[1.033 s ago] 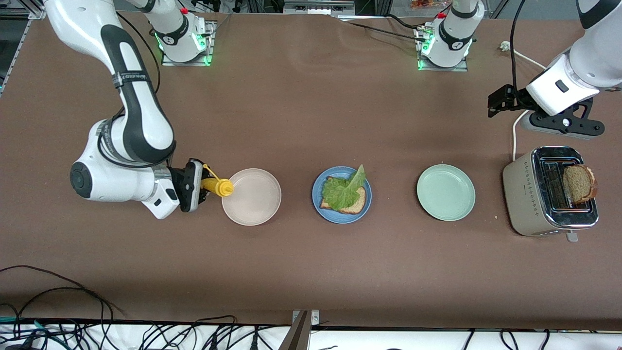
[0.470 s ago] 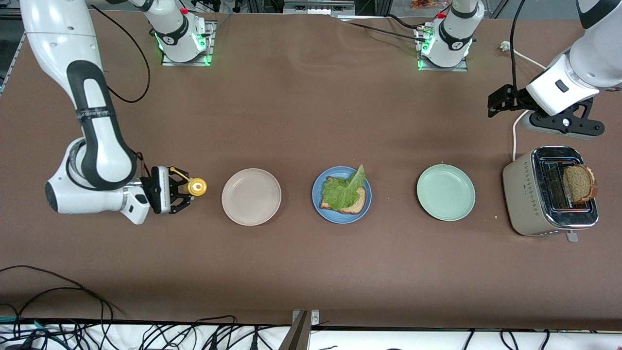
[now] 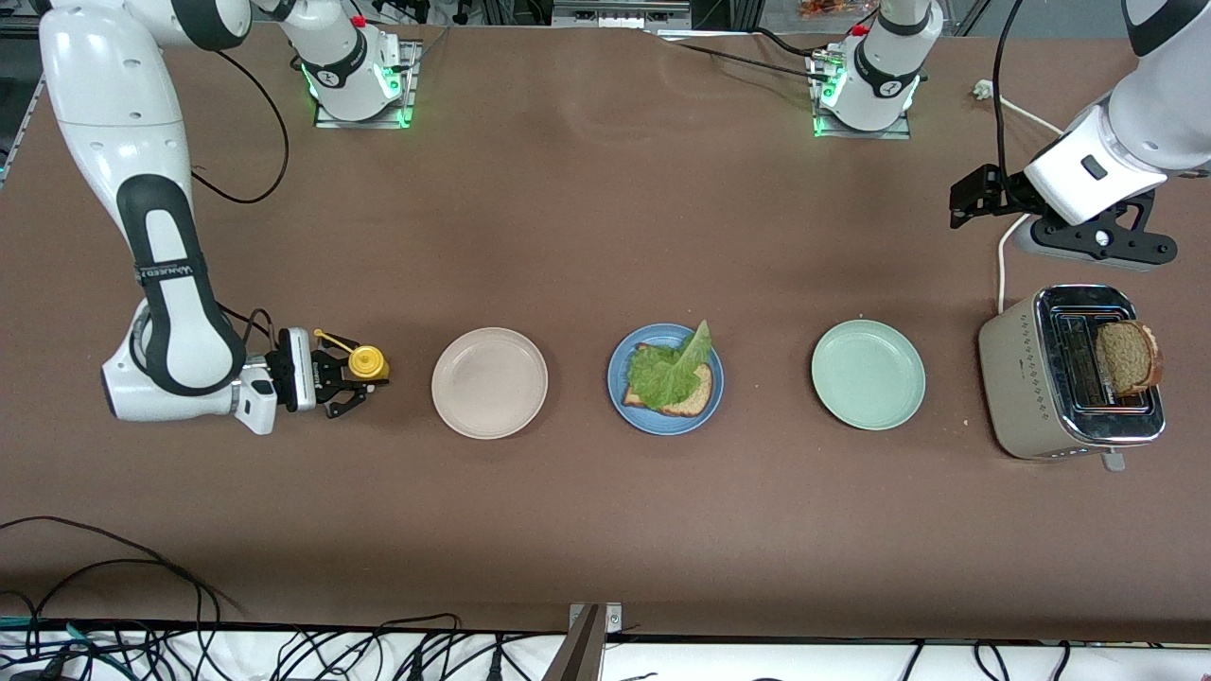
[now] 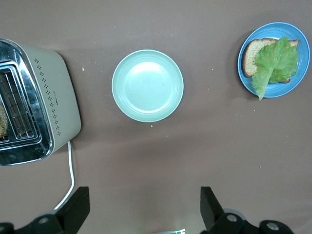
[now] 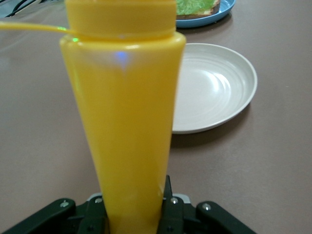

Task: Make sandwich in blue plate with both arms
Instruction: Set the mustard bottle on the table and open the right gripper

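A yellow squeeze bottle (image 3: 366, 361) stands upright toward the right arm's end of the table, just beside an off-white plate (image 3: 489, 382). Toward the left arm's end lies a pale mint-green plate (image 3: 868, 375), and near it a beige toaster (image 3: 1017, 378) with a bread slice (image 3: 1128, 357) sticking up from its slot.

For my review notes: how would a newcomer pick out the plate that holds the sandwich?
Three round plates lie in a row on the brown table, between a toaster and a yellow bottle. Take the middle one, the blue plate. Only it carries bread and lettuce; the off-white plate and mint-green plate are bare.
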